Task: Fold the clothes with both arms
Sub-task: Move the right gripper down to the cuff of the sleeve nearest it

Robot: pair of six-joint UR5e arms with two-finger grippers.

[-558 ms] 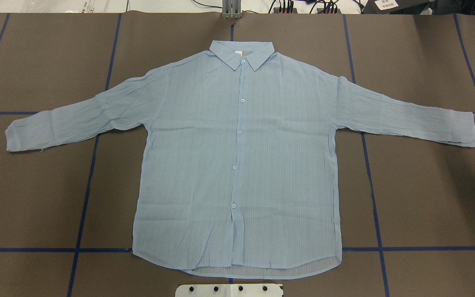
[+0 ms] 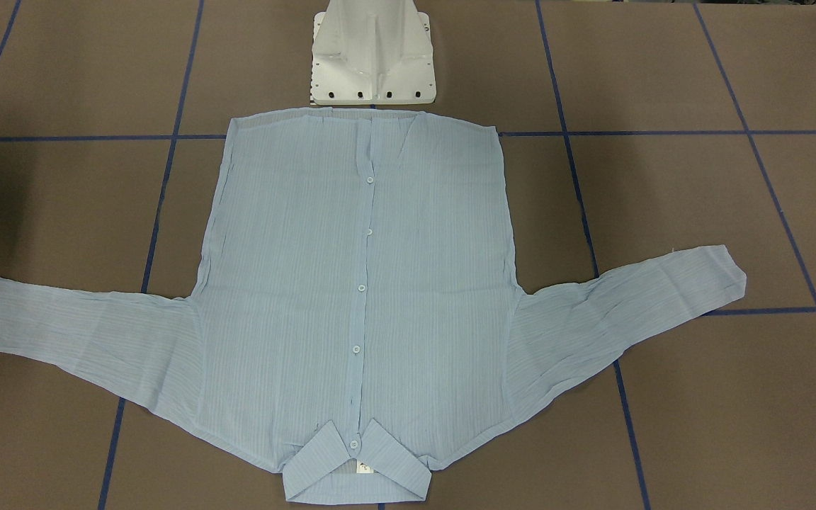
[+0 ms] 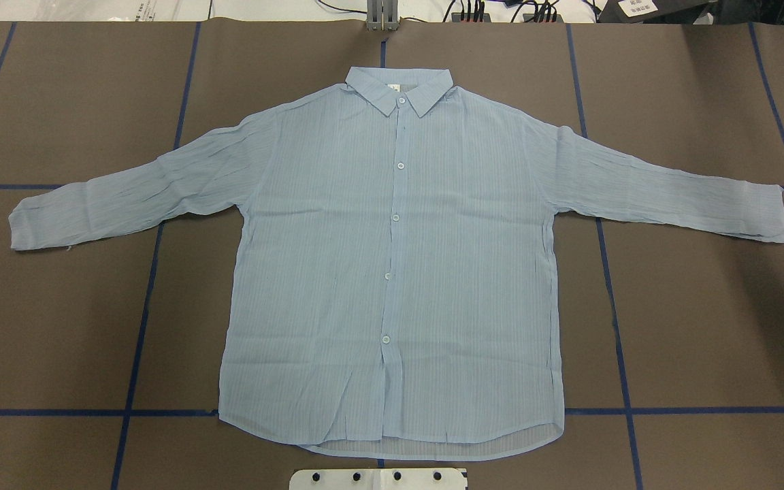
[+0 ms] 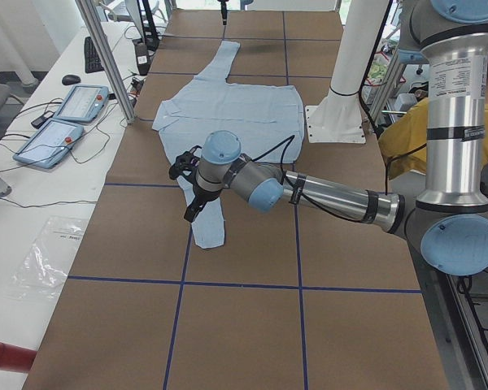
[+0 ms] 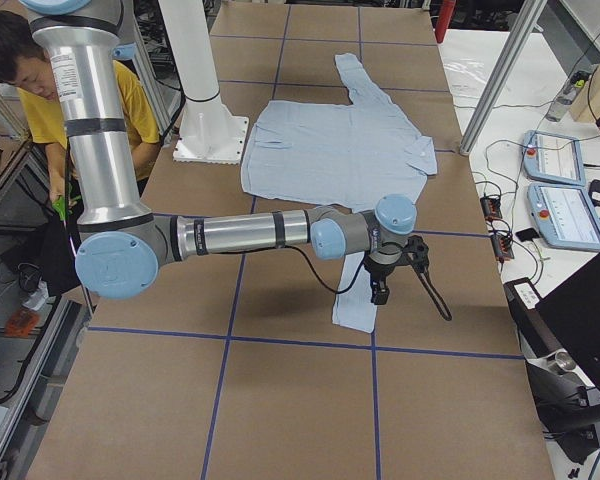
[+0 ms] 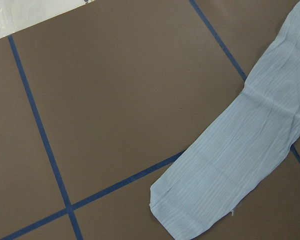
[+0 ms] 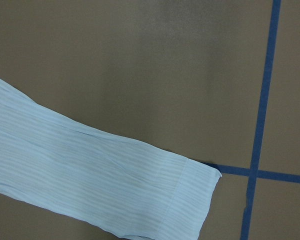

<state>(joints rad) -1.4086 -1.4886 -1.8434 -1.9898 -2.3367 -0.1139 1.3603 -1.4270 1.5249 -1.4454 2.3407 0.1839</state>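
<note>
Base (image 3: 378, 478) at near table (image 3: 58, 327) edge. Just beyond it, hem (image 3: 392, 446) of shirt (image 3: 392, 272). Shirt lies flat on table, front up, buttoned, sleeves spread to both sides. Left gripper (image 4: 190, 213) hangs above left-side cuff (image 6: 190, 215), fingers pointing down. Right gripper (image 5: 379, 292) hangs likewise above right-side cuff (image 7: 190, 200). Both cuffs lie flat on table. Jaw gap of either gripper: cannot tell. No cloth seen in their hold. Collar (image 3: 399, 88) at far end.
</note>
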